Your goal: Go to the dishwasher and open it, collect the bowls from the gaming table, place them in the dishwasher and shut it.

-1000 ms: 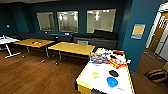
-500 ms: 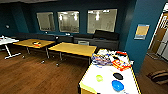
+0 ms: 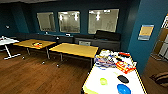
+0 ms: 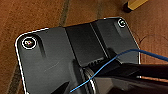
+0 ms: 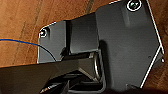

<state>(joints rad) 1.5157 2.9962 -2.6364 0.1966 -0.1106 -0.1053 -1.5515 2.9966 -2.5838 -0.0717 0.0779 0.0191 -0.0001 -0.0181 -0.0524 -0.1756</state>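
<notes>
White and narrow, with a thin yellowish edge, the gaming table (image 3: 110, 75) runs from the lower right of the head view toward the back wall. On its near end lie the two bowls: the lime green bowl (image 3: 103, 81) sits toward the table's middle, and the blue bowl (image 3: 123, 89) lies nearer the camera and further right, apart from the green one. A flat black oval object (image 3: 122, 79) rests between them and the far end. Farther along the top is a heap of colourful packets (image 3: 112, 61), one of them red; whatever is printed on them is too blurred to read.

Left of the table stand two light wooden tables (image 3: 73, 49) on a dark wood floor (image 3: 37, 75), and a white table (image 3: 6, 41) at the far left. A yellowish notice (image 3: 145, 32) hangs on the teal wall at right; its writing cannot be read. Three windows (image 3: 69, 21) line the back wall.

Both wrist views look down on wood floor past the robot's dark plate, with a thin blue cable (image 4: 112, 61) crossing. Whether either gripper's fingers are spread or pressed together cannot be told.
</notes>
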